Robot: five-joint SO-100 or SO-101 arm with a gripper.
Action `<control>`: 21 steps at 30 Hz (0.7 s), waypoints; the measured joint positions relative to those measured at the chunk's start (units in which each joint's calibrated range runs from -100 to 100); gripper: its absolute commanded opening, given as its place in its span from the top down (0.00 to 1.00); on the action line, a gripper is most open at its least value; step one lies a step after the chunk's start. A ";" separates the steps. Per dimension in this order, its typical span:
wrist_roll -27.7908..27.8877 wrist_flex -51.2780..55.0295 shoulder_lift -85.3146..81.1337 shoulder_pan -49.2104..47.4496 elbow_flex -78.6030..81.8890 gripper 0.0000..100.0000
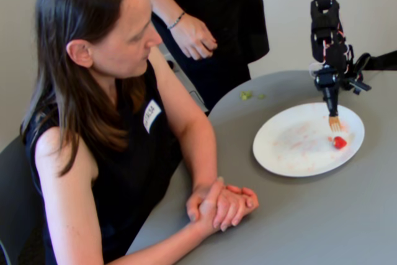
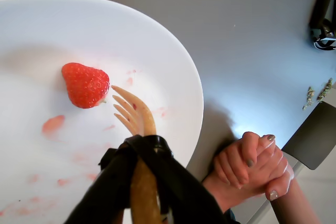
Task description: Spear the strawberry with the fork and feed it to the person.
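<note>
A small red strawberry [image 1: 339, 143] lies on the right part of the white plate [image 1: 288, 153], among pink smears. In the wrist view the strawberry [image 2: 85, 84] sits just left of the fork tines. The orange-tan fork [image 1: 335, 122] [image 2: 134, 115] points down at the plate, its tines close beside the fruit and apart from it. My gripper [image 1: 330, 100] [image 2: 139, 153] is shut on the fork's handle. The person [image 1: 118, 41], with long brown hair and a black top, sits at the left and looks toward the plate. Her clasped hands [image 1: 220, 206] [image 2: 252, 163] rest on the table.
The plate [image 2: 163, 40] stands on a round grey table [image 1: 310, 221], whose edge curves past the person. A standing figure in black [image 1: 211, 10] with a bracelet is behind her. Small green bits [image 1: 246, 95] [image 2: 310, 97] lie on the table beyond the plate.
</note>
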 measured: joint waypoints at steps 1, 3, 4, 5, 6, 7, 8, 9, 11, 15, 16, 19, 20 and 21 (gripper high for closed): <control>0.00 -0.34 0.08 -0.17 0.27 0.99; 0.00 -1.63 0.17 -0.17 2.08 0.99; 0.00 -2.40 0.34 -0.08 3.62 0.99; 0.00 -2.75 0.25 -0.08 4.26 0.99; -0.05 -4.12 0.17 -0.17 6.97 0.99; -0.05 -4.55 0.17 -0.17 7.79 0.99; -0.05 -5.23 0.17 -0.17 9.06 0.99; 0.00 -6.69 0.08 -0.17 12.95 0.99; 0.16 -9.95 -0.08 -0.50 17.30 0.99; 0.21 -10.30 -0.59 -0.75 18.57 0.99; 0.21 -10.30 -0.67 -0.75 18.66 0.99; 0.21 -8.84 -0.93 -0.92 18.39 0.99; 0.21 -8.15 -0.51 -1.01 17.48 0.99; 0.78 -4.89 -0.25 -1.01 13.32 0.99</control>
